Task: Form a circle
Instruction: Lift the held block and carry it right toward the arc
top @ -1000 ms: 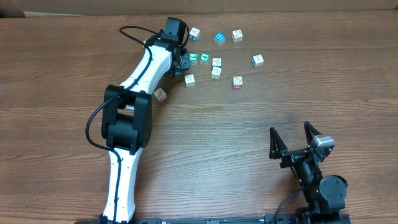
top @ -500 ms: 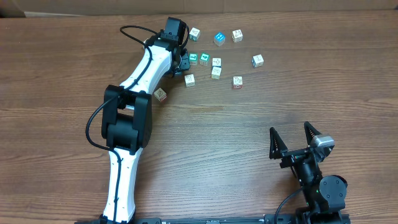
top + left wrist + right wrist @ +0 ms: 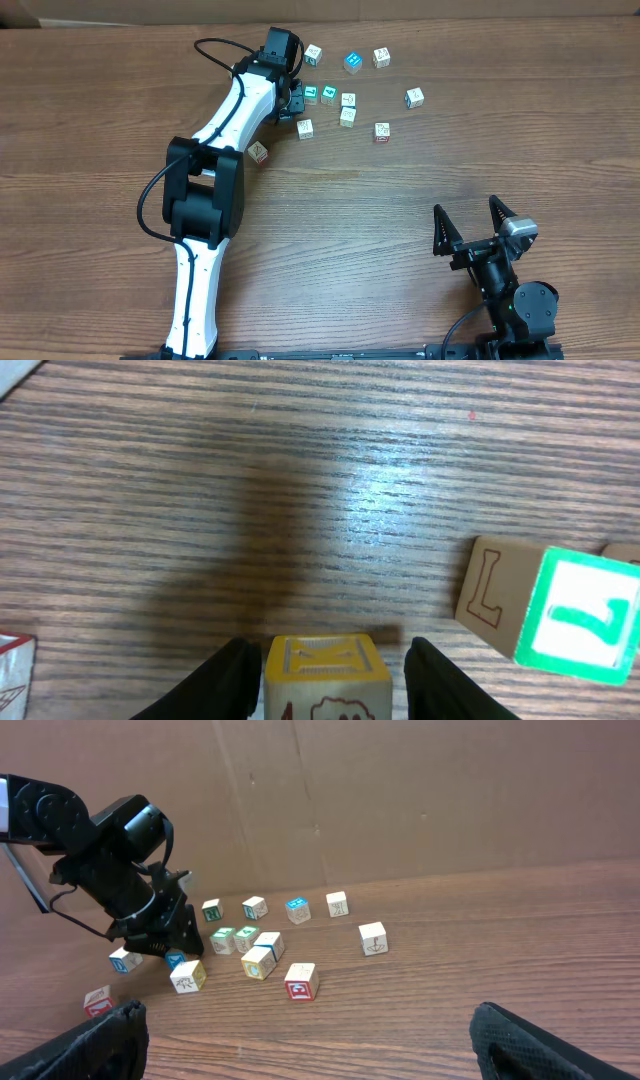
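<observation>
"The circle is not made yet, is it?"

"No. The cubes [image 3: 347, 116] lie loose at the far side of the table [image 3: 420, 200], towards the middle. Four sit close together just beside the left gripper [image 3: 296, 100], and the others are spread around them, well apart."

"And that gripper?"

"It is low over the wood with a yellow-topped cube [image 3: 327, 660] between its fingers [image 3: 235, 675]. The fingers run close along both sides of it. I cannot tell whether they press on it or only stand beside it."

"What else does its camera see?"

"A cube with a green-framed face and a red L [image 3: 560, 610] to the right, and the corner of a red-marked cube [image 3: 12, 660] at the lower left edge."

"The right gripper [image 3: 478, 222]?"

"Spread wide with nothing in it, at the near right of the table, well apart from every cube."

"The surface?"

"Brown wood grain, matt, with a pale patch of glare and a dark shadow in front of the left fingers."

"The room?"

"A brown cardboard wall [image 3: 400, 790] stands behind the table's far edge."
</observation>
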You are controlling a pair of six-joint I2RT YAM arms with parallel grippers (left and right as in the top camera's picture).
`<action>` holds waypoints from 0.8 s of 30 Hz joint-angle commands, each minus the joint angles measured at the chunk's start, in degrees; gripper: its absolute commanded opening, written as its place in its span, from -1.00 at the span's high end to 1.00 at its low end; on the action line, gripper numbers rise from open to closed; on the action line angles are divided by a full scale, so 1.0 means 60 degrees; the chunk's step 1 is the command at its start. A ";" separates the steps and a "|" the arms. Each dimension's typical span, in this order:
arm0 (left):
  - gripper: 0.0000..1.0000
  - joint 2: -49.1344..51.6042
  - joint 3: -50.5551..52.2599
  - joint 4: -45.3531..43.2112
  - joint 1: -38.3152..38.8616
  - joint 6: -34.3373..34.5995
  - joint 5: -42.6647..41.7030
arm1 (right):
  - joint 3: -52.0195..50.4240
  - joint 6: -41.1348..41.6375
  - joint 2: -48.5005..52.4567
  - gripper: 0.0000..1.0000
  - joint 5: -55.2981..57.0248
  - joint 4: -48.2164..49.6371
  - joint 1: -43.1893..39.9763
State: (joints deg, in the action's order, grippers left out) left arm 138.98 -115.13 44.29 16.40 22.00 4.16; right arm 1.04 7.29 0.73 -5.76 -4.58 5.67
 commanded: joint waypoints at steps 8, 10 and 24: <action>0.14 -0.0525 -0.0193 0.0197 -0.0062 -0.0386 0.0375 | -0.0095 0.0018 -0.0095 -1.00 0.0018 0.0040 -0.0022; 0.17 -0.0525 -0.0193 0.0219 -0.0062 -0.0386 0.0291 | -0.0095 0.0018 -0.0095 -1.00 0.0018 0.0040 -0.0022; 0.51 -0.0572 -0.0248 0.0313 -0.0062 -0.0481 0.0295 | -0.0095 0.0018 -0.0095 -1.00 0.0018 0.0040 -0.0022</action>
State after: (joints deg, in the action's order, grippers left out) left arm 138.12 -115.13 45.58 16.40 20.53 5.63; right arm 1.04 7.27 0.73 -5.74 -4.56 5.67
